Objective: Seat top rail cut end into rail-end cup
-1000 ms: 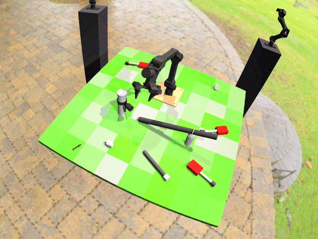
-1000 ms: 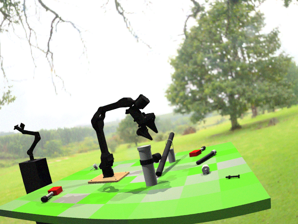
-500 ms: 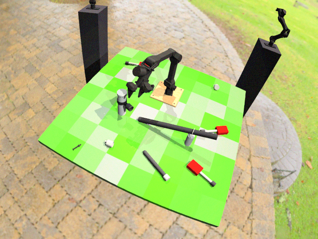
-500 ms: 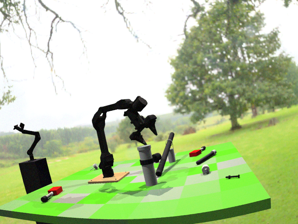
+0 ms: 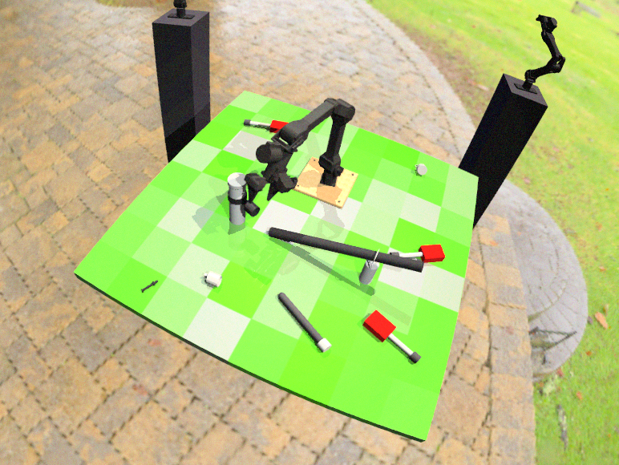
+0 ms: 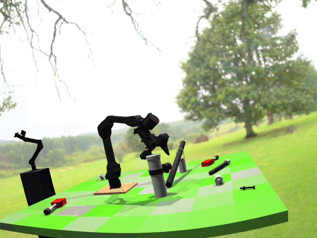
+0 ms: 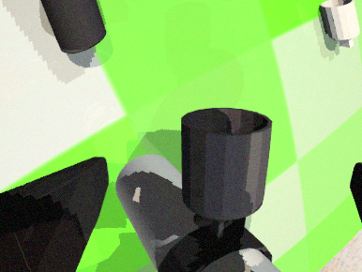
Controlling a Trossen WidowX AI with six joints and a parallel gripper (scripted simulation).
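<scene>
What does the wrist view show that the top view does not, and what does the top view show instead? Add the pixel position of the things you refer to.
Wrist only: the hollow inside of the black cylindrical cup (image 5: pixel 252 208) (image 7: pixel 225 173).
Top only: the light wooden base plate (image 5: pixel 342 201) and the short grey post (image 5: pixel 368 273).
Both: the cup, the tall grey post (image 5: pixel 236 213) (image 7: pixel 150 206) and the long black rail (image 5: pixel 340 246) (image 7: pixel 77 23).
</scene>
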